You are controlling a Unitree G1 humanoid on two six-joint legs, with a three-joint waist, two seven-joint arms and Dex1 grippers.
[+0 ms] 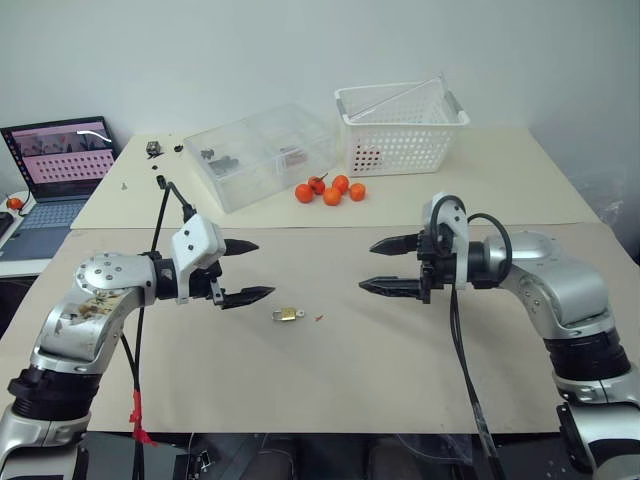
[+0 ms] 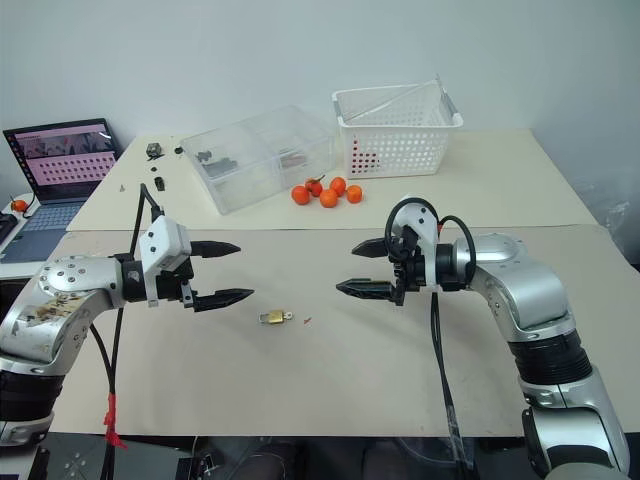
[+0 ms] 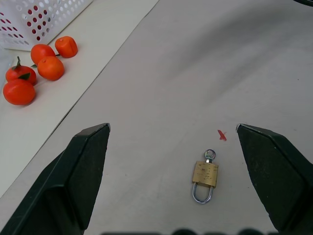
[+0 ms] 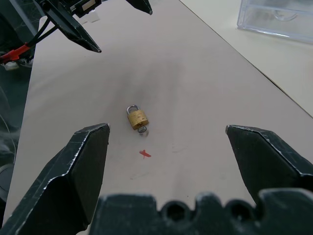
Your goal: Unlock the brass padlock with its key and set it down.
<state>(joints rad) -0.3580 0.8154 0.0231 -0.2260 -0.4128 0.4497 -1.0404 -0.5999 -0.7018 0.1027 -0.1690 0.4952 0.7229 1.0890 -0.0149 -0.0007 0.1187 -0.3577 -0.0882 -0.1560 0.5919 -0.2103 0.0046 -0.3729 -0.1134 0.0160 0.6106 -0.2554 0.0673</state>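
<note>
The brass padlock lies flat on the beige table mat, between and slightly below both grippers. Its silvery shackle looks seated in the body. The key shows as a small silvery ring sticking out of the body's other end. My left gripper hovers open to the padlock's left, above the mat, holding nothing. Facing it from the right, my right gripper is open and empty too. Both point toward each other with the padlock lying apart from them.
A tiny red speck lies just right of the padlock. At the back stand a white basket, a clear plastic box and several tangerines. A laptop sits at the far left.
</note>
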